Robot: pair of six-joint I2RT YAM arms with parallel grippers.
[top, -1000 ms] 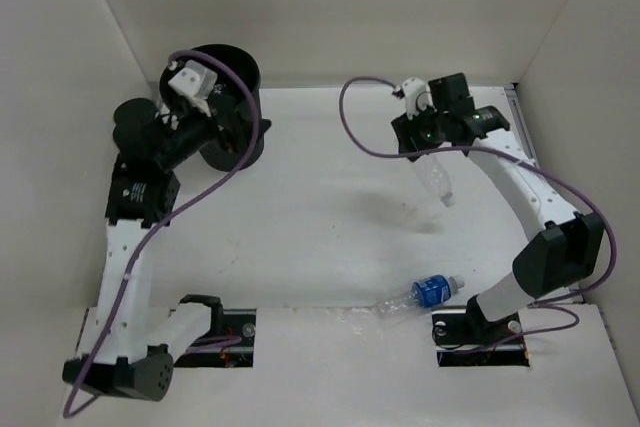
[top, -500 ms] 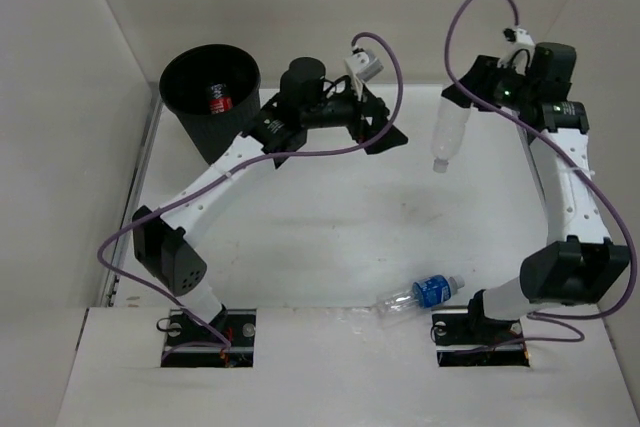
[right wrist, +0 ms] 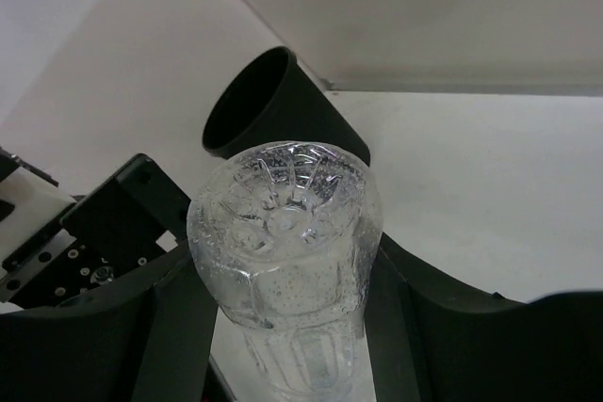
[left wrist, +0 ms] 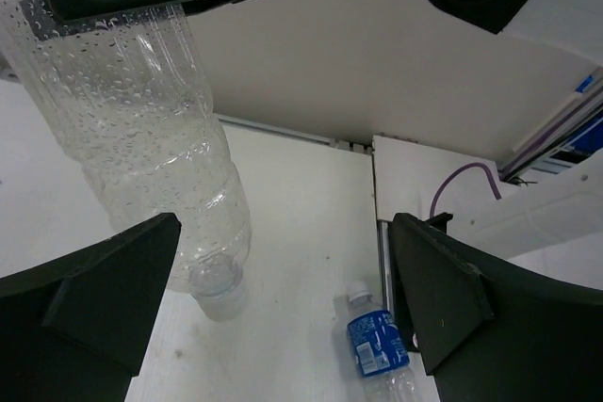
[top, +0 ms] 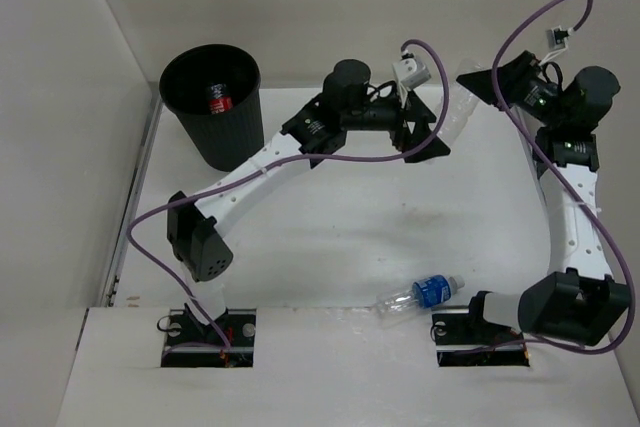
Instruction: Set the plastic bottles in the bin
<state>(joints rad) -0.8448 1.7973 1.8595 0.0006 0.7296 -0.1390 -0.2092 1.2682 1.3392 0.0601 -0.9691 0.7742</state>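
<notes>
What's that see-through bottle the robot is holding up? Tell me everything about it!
The plain clear bottle is thin see-through plastic with ribs, no label, and tiny water drops inside. Its cap looks clear too. It hangs in the air, cap down and a bit tilted. The right gripper squeezes it near its star-shaped bottom. The left gripper is wide open right beside it; I can't tell if it touches.

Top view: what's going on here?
A handover looks underway. The right gripper holds the plain clear bottle in the air near the far right corner; the left gripper, open, is beside it. The blue-label bottle lies on the table by the right arm's base. The bin holds a red-labelled bottle.
</notes>
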